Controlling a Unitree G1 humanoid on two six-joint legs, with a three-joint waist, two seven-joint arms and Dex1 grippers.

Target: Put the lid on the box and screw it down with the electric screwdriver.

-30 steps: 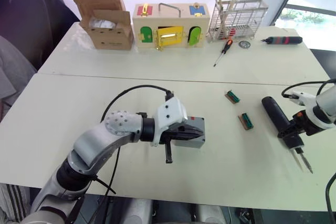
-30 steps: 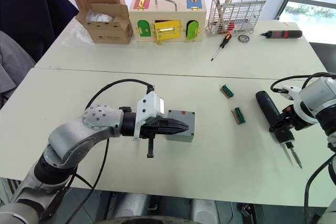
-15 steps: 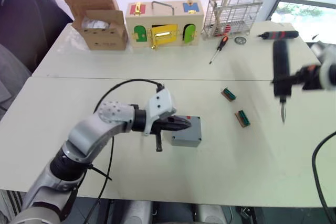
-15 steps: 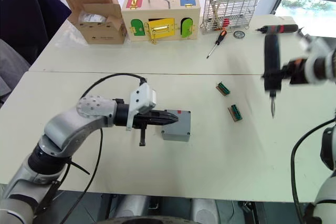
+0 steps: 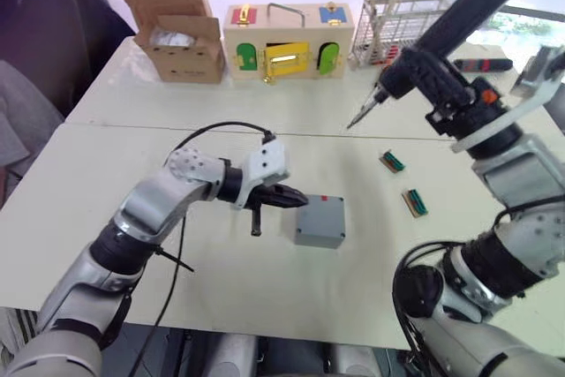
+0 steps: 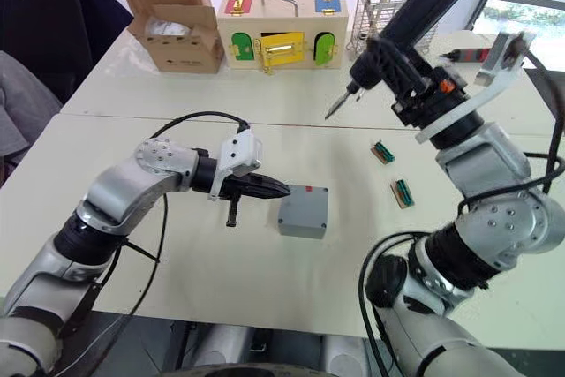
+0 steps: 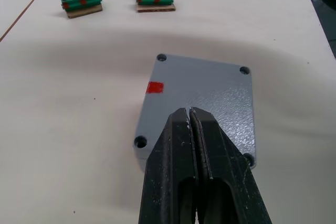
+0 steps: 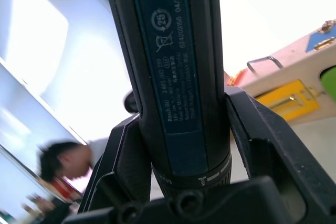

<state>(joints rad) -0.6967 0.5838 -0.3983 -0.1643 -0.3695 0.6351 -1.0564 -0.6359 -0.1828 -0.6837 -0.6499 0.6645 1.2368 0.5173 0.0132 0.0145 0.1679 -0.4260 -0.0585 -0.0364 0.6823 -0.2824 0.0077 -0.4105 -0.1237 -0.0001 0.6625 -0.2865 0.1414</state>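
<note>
Left gripper [image 5: 300,200], fingers pressed together w/ nothing between, sat centre frame just left of the box [image 5: 320,222], tips over its middle in wrist view. Lid [image 7: 202,98] lay on the box on the surface [image 5: 177,253]. Right gripper [image 8: 178,182] clamped the electric screwdriver [image 5: 441,28], raised upper right, bit pointing down-left.

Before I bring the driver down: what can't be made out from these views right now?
- Whether screws sit in the lid corner holes: too small and dark in the left wrist view; one corner sits behind the left gripper.
- The seam between lid and box: too small in the head views to tell if it is seated.
- The electric screwdriver: its bit lies outside the right wrist view, and its rear end is cut off by the head views' top edge.
</note>
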